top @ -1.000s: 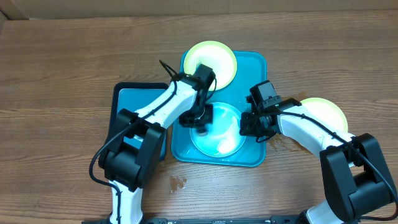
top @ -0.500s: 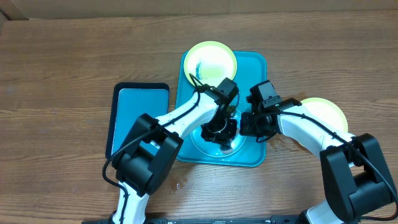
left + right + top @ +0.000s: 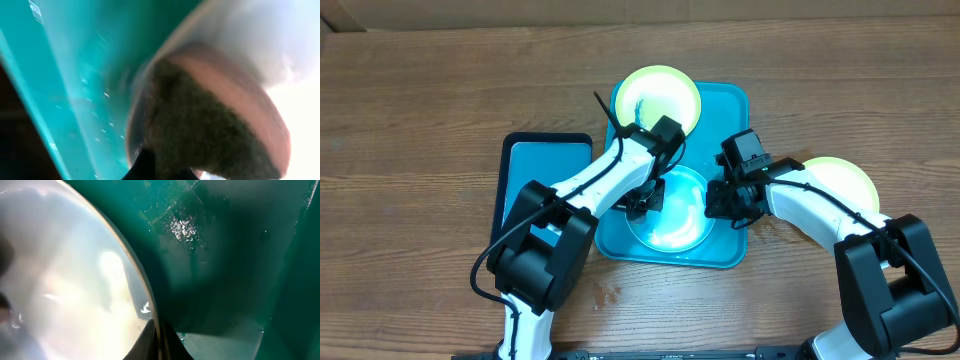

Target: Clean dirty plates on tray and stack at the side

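The step in hand looks like scrubbing the blue plate (image 3: pixel 682 228), which lies in the near half of the tray (image 3: pixel 728 100). The left hand (image 3: pixel 645 197) is down over the plate's left edge. Its wrist view is blurred, but it appears closed on a sponge (image 3: pixel 210 130) pressed where plate meets tray. The right hand (image 3: pixel 728 203) is at the plate's right edge; its wrist view shows the rim running in between the fingertips, so it seems pinched shut on the rim to steady the plate.

The far plate (image 3: pixel 665 95), yellow-green, sits at the tray's far end with dark marks on its left side, so it probably awaits cleaning. A right plate (image 3: pixel 845 172) lies on the bench (image 3: pixel 420 120) right of the tray, partly under the right arm, likely the start of the stack.

Next, the sponge should be set aside while the rim grip holds. Then the blue plate needs lifting clear of the tray wall and setting on the right plate.
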Available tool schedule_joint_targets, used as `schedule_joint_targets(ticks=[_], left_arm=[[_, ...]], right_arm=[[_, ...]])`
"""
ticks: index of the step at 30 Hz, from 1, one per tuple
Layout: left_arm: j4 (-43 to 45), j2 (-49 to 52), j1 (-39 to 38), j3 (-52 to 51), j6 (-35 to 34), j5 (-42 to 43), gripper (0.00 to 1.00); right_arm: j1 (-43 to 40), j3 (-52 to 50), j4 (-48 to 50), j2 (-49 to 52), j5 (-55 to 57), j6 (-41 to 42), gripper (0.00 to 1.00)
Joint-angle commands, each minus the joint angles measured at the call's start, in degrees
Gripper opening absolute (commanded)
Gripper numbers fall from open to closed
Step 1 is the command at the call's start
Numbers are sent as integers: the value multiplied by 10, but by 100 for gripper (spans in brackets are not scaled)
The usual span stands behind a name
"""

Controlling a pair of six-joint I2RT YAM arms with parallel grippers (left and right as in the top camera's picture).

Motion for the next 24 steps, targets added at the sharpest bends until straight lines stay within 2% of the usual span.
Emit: schedule_joint_targets(ticks=[1, 9, 13, 19, 21, 24], left_arm=[[-12, -14, 12, 26, -12, -62, 4], [-17, -156, 23, 43, -29, -52, 4], [-51, -237, 45, 43, -28, -61, 4], [-145, -300, 127, 38, -18, -130, 4], [-157, -299, 160, 24, -18, -126, 4], [-127, -298, 201, -31, -18, -91, 4]], right_arm=[[-2, 0, -3, 10, 28, -14, 4], [-2, 0, -18, 10, 28, -18, 4], [-2, 0, -22, 10, 28, -18, 4], [-2, 0, -26, 10, 29, -13, 4], [-2, 0, -29, 10, 40, 9, 4], [-2, 0, -33, 10, 54, 44, 4]])
